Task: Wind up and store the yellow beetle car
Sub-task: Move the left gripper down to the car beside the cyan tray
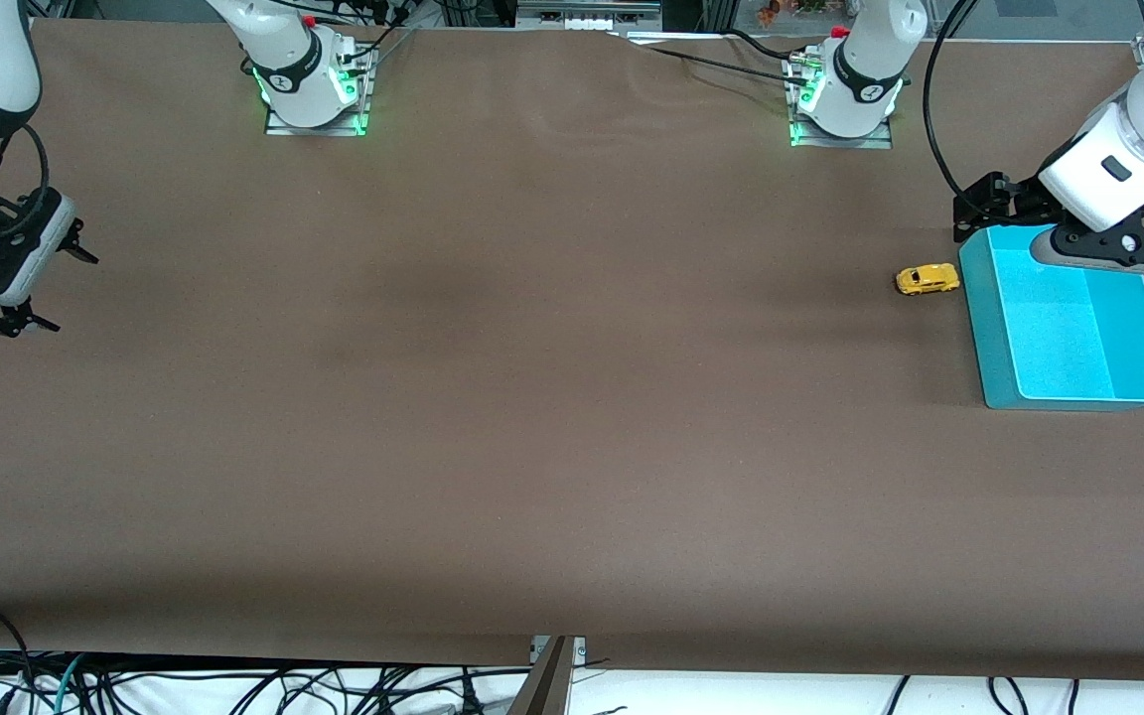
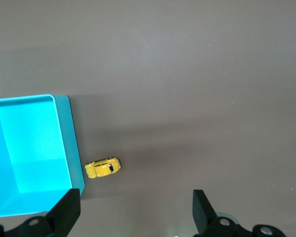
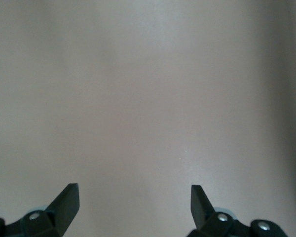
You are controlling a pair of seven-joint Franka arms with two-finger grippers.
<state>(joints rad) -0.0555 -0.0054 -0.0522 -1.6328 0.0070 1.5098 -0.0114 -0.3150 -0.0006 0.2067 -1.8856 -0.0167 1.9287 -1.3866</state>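
Yellow beetle car (image 1: 927, 279) on table beside turquoise bin (image 1: 991, 338), handy for storing. Left gripper (image 2: 135, 210) over bin, spread wide, empty. Right gripper (image 3: 134, 205) waits, spread, empty.

I count one yellow beetle car (image 1: 927, 279) on the bench (image 1: 532, 397). There is one turquoise bin (image 1: 1069, 333). My grippers number two, the left gripper (image 1: 979, 209) and the right gripper (image 1: 41, 283).
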